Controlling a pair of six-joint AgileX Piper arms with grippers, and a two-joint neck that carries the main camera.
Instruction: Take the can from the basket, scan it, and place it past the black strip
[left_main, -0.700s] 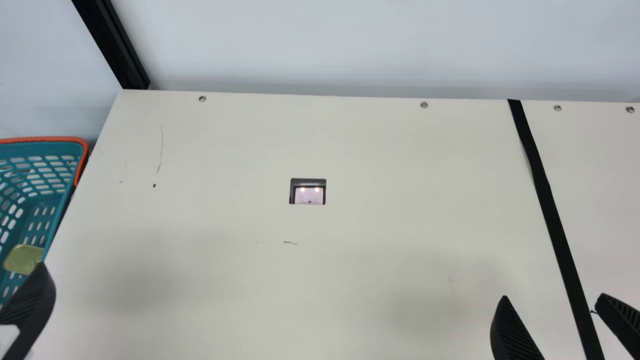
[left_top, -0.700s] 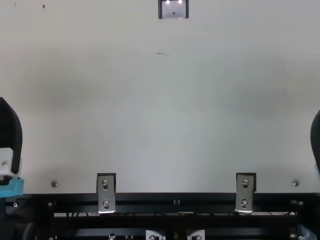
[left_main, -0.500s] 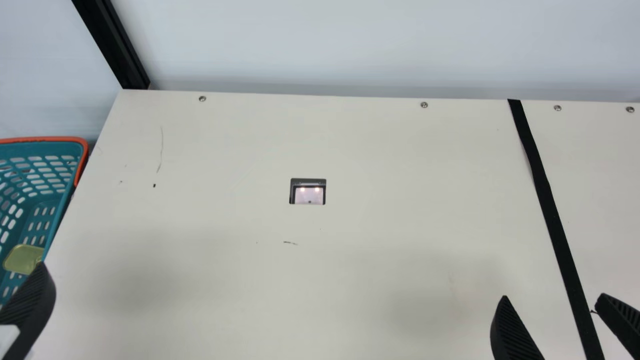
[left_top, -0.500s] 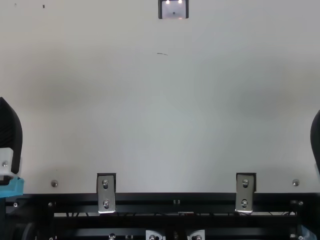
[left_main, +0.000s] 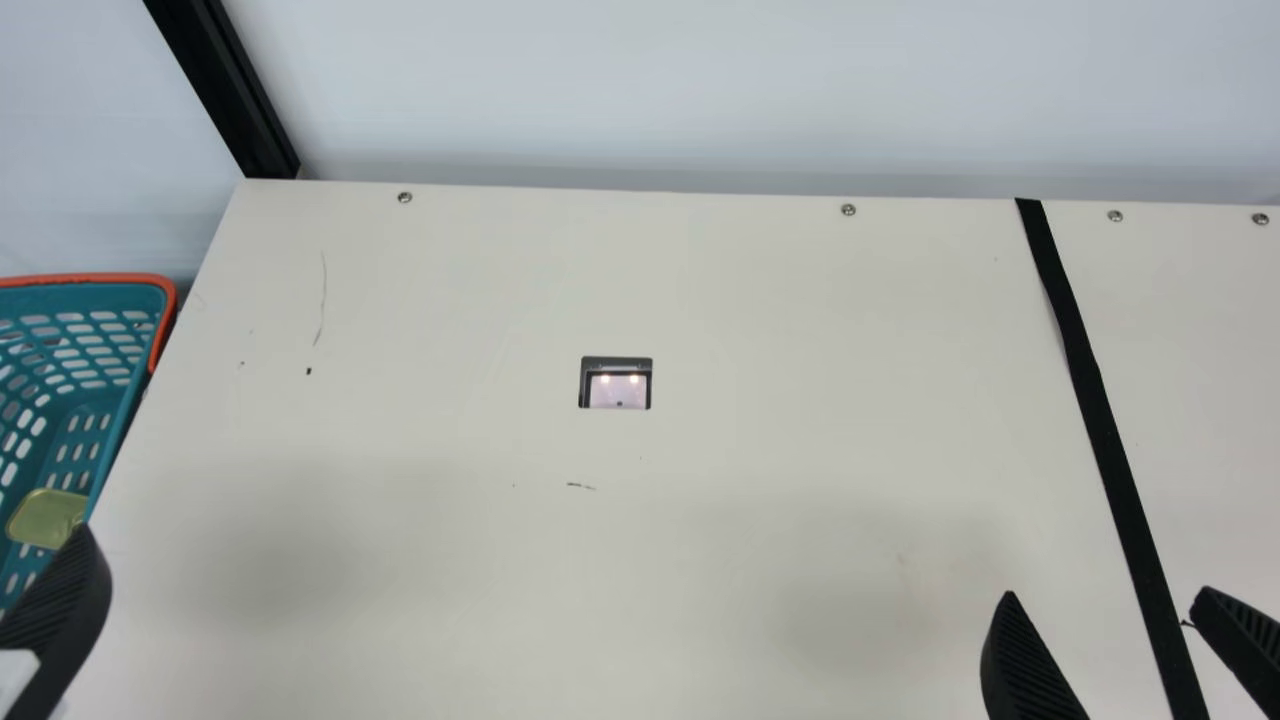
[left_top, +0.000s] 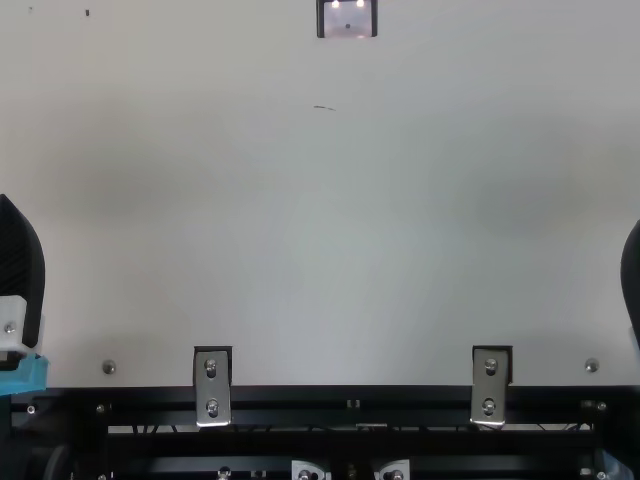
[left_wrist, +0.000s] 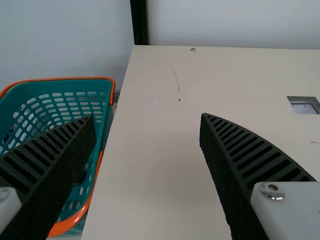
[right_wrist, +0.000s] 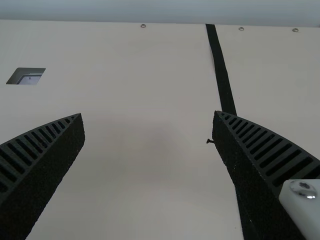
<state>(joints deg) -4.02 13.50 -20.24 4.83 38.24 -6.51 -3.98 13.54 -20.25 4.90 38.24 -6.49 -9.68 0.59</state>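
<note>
Cream table (left_main: 700, 520): left claw (left_main: 62, 610), right claw (left_main: 1105, 592) both spread; can (left_main: 45, 515) in basket (left_main: 100, 278).

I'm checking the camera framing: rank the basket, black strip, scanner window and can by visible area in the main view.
1. Basket
2. Black strip
3. Scanner window and can, too alike to rank

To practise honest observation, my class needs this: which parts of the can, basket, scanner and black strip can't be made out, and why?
Can, right end: main view, behind basket wall and left gripper.
Basket, leftmost part: main view, cut by left edge.
Scanner, body: main view, under tabletop.
Black strip, near end: main view, cut by bottom edge.
</note>
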